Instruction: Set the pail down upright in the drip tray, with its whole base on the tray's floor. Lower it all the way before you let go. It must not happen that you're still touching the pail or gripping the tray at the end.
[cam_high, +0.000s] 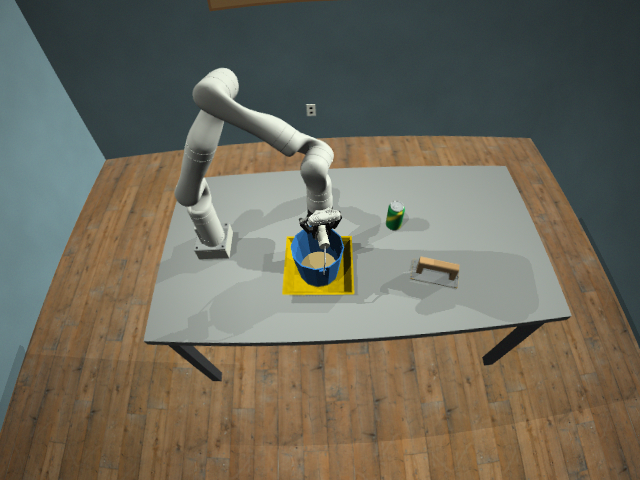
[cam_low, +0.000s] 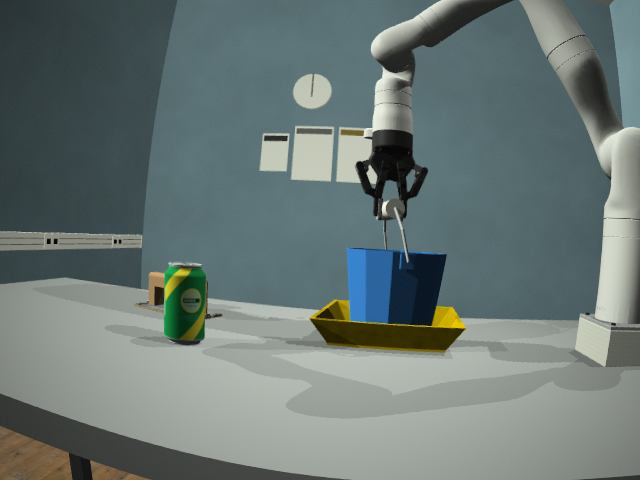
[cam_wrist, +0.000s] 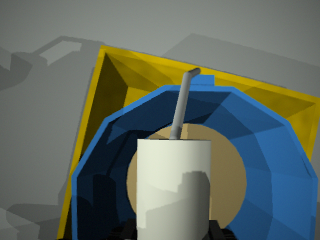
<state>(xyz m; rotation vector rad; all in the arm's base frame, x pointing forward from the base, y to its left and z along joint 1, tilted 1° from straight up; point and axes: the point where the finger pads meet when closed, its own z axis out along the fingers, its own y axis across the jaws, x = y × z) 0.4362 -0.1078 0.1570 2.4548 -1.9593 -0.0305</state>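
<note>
The blue pail (cam_high: 316, 268) (cam_low: 393, 287) (cam_wrist: 280, 170) stands upright inside the yellow drip tray (cam_high: 292, 289) (cam_low: 382, 334) (cam_wrist: 107, 75); its lower part is below the tray's rim, and the base is hidden. Its thin wire handle (cam_low: 403, 238) (cam_wrist: 181, 105) (cam_high: 323, 235) rises to a white cylindrical grip (cam_low: 392, 207) (cam_wrist: 172, 185). My gripper (cam_high: 321, 223) (cam_low: 391, 207) is directly above the pail and is shut on that white grip. The pail's tan inner floor (cam_high: 312, 261) (cam_wrist: 231, 175) shows from above.
A green and yellow can (cam_high: 395, 215) (cam_low: 185, 302) stands upright on the grey table (cam_high: 465, 206) (cam_low: 155, 392), beside the tray. A wooden-handled tool (cam_high: 437, 270) (cam_low: 155, 289) lies farther off. The arm's base (cam_high: 212, 242) (cam_low: 610, 338) is on the tray's other side.
</note>
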